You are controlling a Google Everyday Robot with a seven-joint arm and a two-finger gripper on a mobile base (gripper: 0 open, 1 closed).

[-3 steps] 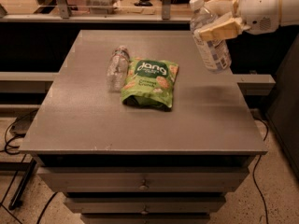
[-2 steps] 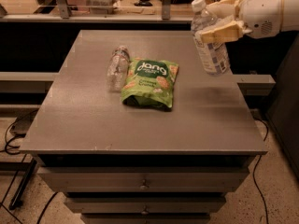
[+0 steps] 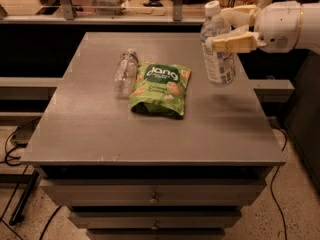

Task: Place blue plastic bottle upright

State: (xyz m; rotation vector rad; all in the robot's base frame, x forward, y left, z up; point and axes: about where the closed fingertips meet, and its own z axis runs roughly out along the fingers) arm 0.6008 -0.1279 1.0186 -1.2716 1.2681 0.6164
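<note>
The blue plastic bottle has a white cap and a white-and-blue label. It is nearly upright over the right rear part of the grey table, its base still some way above the surface. My gripper comes in from the right and is shut on the bottle's upper part, one cream finger in front and one behind. The white arm fills the upper right corner.
A smaller clear bottle lies on its side at the table's left middle. A green snack bag lies flat beside it at the centre. Drawers sit below the tabletop. A railing and a dark gap run behind the table.
The bottle has turned from a tilt to nearly upright in my gripper. Its base has come down toward the table surface.
</note>
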